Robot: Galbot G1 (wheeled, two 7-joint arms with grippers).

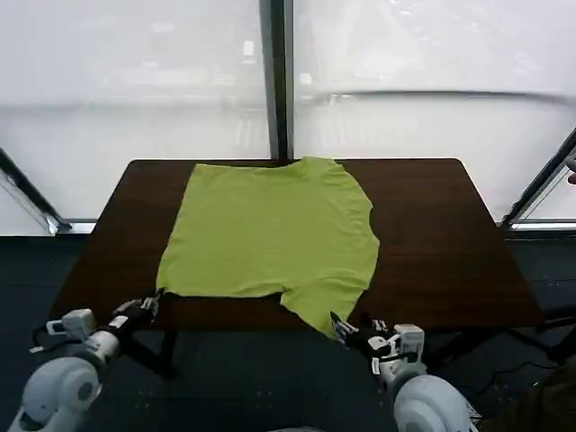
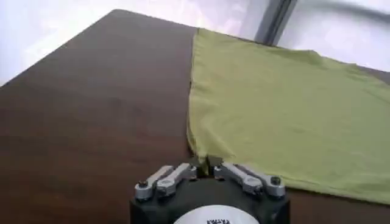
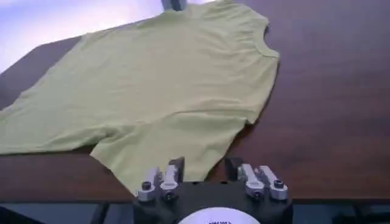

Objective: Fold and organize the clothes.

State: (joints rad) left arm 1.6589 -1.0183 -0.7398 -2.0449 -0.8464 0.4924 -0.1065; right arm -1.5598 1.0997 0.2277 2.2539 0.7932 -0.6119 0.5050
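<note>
Though no legible writing shows on it, one lime-green T-shirt (image 1: 270,229) lies flat on the dark desk (image 1: 432,243). Left gripper (image 2: 206,165): jaws clenched on the shirt's near corner. Right gripper (image 3: 204,167): jaws released, the sleeve edge just ahead between them.

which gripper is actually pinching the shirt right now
The left gripper: its fingers are closed on the near corner of the T-shirt. The right gripper has its fingers apart at the sleeve hanging off the table edge.
</note>
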